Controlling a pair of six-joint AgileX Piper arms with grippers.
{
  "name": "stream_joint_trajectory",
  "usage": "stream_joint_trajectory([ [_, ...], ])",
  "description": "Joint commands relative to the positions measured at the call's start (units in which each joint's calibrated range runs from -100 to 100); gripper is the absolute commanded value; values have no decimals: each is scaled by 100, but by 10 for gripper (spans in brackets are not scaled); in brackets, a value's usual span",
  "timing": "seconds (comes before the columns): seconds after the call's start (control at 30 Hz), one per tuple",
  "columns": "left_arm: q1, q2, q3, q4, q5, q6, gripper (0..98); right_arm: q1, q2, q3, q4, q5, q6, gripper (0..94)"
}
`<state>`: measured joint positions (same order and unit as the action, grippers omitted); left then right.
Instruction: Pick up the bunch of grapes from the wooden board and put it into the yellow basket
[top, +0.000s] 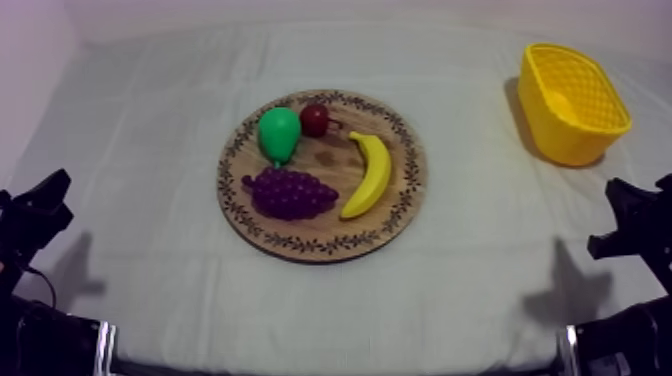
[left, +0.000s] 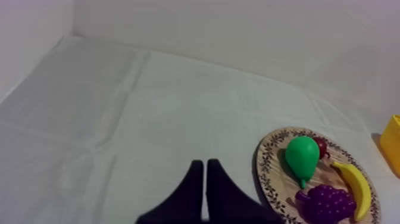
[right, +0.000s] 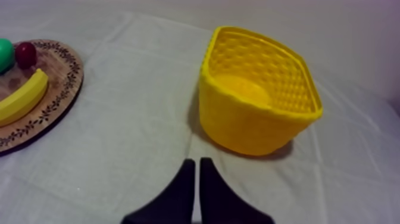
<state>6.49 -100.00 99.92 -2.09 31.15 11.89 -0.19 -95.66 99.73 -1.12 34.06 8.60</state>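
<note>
Grippers nearest: the left gripper (left: 204, 162), its two black fingers pressed together into a narrow wedge and pinching nothing, is hovering at the table's left side over grey-white cloth (top: 150, 150). The right gripper (right: 196, 161), likewise pressed together on nothing, is hovering at the right side. Farther in, a round wooden board with a patterned rim (top: 300, 247) is lying mid-table. A purple bunch of toy grapes (top: 290, 192) is resting on its near part, a curved yellow banana (top: 372, 175) just beside it to the right. A green pear (top: 279, 133) and a small red fruit (top: 315, 119) are sitting behind, side by side. Farthest, at the right, a yellow lattice-walled basket (top: 560, 138) is standing upright, well apart from the board.
</note>
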Motion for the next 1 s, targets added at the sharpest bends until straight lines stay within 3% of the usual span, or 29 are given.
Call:
stream_joint_trajectory([
  [0.0,-1,0,-4,-4,-3,1,1,-4,-1,-9,23,-34,68,6],
  [0.3,-1,0,-4,-4,-3,1,1,-242,660,-711,365,-91,84,6],
  [0.57,-1,0,-4,-4,-3,1,1,-678,1928,-2030,489,-89,104,6],
  [0.97,-1,0,-4,-4,-3,1,1,-1649,4111,-4446,763,865,40,6],
])
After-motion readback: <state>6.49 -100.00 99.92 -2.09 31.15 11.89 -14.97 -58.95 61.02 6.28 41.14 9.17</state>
